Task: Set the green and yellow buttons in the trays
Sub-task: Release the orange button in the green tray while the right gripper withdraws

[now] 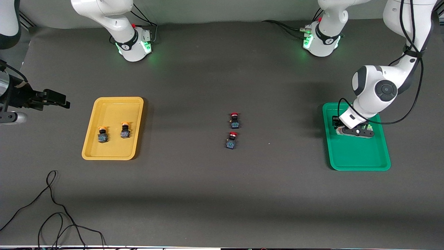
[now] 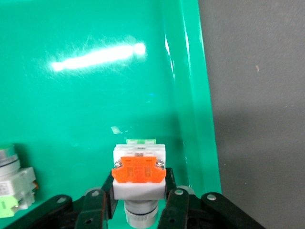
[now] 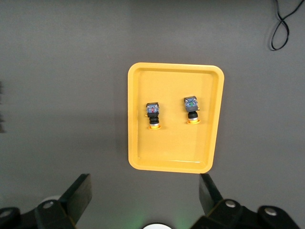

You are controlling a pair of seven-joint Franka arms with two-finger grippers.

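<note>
While two black-bodied yellow-capped buttons [image 1: 113, 132] are seen lying in the shallow yellow plastic tray [image 1: 91, 146] under the waiting, spread-fingered right gripper [image 3: 143, 200], the last white blocky orange-faced button [image 2: 138, 174] is gripped by the left gripper [image 2: 139, 205] over the shallow green plastic tray [image 1: 359, 158], beside another white button [image 2: 12, 183].

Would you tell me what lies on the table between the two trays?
Front view: two red-capped buttons, one behind the other between the yellow tray and green tray.

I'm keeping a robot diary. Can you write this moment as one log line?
left gripper: shut on white button over green tray | right gripper: open, waiting | yellow tray: two yellow buttons
</note>
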